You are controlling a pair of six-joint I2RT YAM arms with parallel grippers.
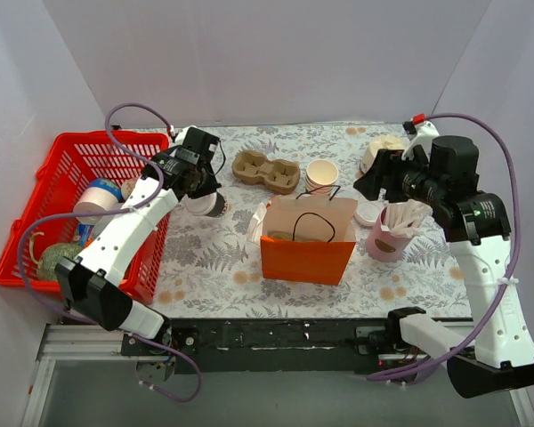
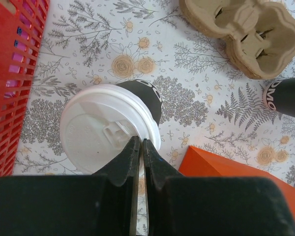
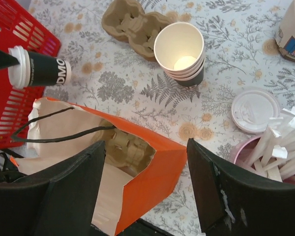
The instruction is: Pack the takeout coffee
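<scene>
The takeout coffee (image 2: 137,101) is a black paper cup with a round white lid (image 2: 101,128). It hangs tilted in the air just left of the orange paper bag (image 1: 307,240). My left gripper (image 2: 140,141) is shut, its tips pinching the lid's rim. In the right wrist view the same cup (image 3: 42,71) points its lid at the red basket. My right gripper (image 3: 145,145) stands open above the bag's right end, with nothing between its fingers. A cardboard cup carrier (image 3: 125,145) sits inside the open bag.
A red basket (image 1: 80,205) with items stands at the left. Behind the bag are a second cardboard carrier (image 1: 265,171) and a stack of lidless cups (image 1: 322,173). A pink cup of white sticks (image 1: 393,229), a loose white lid (image 3: 254,110) and a carton (image 3: 291,29) sit at the right.
</scene>
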